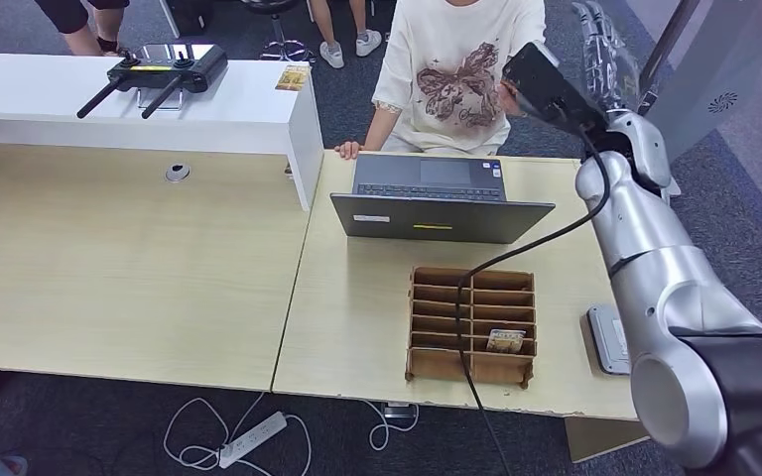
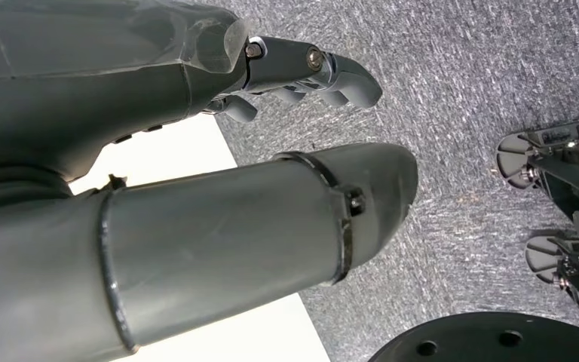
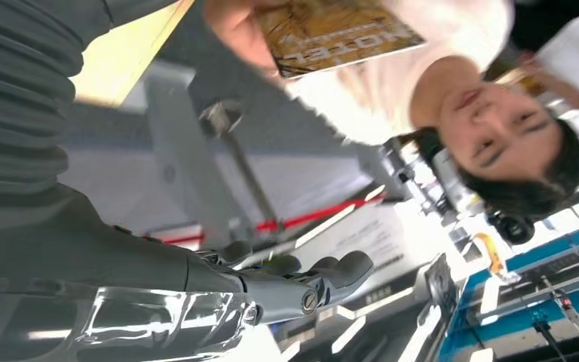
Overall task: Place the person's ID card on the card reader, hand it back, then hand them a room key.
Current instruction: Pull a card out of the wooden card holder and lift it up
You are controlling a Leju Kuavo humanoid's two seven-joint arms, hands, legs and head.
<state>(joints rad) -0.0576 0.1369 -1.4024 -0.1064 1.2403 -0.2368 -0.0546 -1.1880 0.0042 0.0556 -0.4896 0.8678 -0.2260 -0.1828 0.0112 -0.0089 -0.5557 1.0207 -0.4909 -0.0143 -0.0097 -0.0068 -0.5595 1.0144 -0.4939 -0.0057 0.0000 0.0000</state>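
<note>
right hand (image 3: 301,283) raised past the light wooden desk's far edge (image 1: 556,159), fingers apart, empty; person's hand (image 3: 234,30) grips a gold-brown hotel key card (image 3: 332,30). left hand (image 2: 301,72) empty, fingers loosely apart.

Looks like a mock hotel front desk set up in an office/lab space. Pale wood-laminate desk (image 1: 139,268) with a raised white counter ledge (image 1: 159,104), open grey laptop (image 1: 442,198), brown slotted cardboard card organiser (image 1: 471,322), small grey flat card reader (image 1: 610,339). Grey office carpet (image 1: 744,213), white power strip (image 1: 253,439) on floor. Card with "HOTEL" print (image 3: 335,30) in a person's hand.
</note>
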